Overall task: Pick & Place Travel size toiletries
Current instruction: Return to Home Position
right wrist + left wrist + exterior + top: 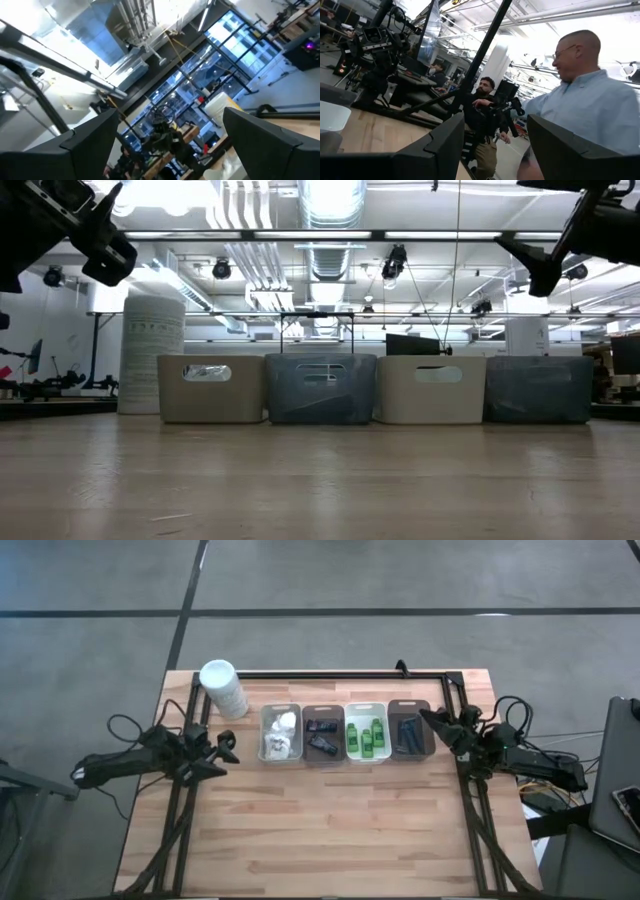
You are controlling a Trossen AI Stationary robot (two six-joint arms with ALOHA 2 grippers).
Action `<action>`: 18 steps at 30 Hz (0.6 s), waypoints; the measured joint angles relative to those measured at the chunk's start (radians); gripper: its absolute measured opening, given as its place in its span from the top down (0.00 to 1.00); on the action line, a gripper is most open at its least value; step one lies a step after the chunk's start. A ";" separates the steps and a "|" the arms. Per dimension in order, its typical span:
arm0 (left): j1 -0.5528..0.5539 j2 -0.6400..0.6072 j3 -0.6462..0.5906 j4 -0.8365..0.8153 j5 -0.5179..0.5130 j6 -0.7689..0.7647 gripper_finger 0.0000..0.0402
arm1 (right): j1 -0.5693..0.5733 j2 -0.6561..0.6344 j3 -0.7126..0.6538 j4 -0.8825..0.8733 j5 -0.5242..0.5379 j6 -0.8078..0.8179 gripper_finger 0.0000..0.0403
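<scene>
Four small trays stand in a row at the table's far middle. The first tray (280, 733) holds clear packets of white puffs, the second (322, 734) small flat black pieces, the third (366, 734) little green bottles, the fourth (408, 728) thin dark sticks. My left gripper (228, 752) is raised left of the trays, open and empty. My right gripper (432, 721) is raised by the fourth tray's right edge, open and empty. Both wrist views point up into the room, so each shows only part of the trays at its edge.
A tall white cylindrical container (223, 688) stands at the far left, beside the first tray. A black frame bar (330, 674) runs along the far edge. People (592, 100) stand in the room beyond the table. Bare wood (330, 830) stretches across the near half.
</scene>
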 joint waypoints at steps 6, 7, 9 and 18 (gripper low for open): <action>0.000 0.001 0.000 0.000 0.000 0.000 0.45 | 0.013 0.000 0.000 0.000 -0.001 0.000 0.16; 0.000 0.001 0.000 0.000 0.000 0.000 0.45 | 0.013 0.000 0.000 0.000 -0.008 0.015 0.17; 0.000 0.001 0.000 -0.001 0.000 0.000 0.45 | 0.013 0.000 0.000 -0.004 -0.053 0.042 0.19; 0.000 0.001 0.000 -0.002 0.000 0.000 0.45 | 0.018 0.000 0.000 -0.347 -0.214 -0.783 0.16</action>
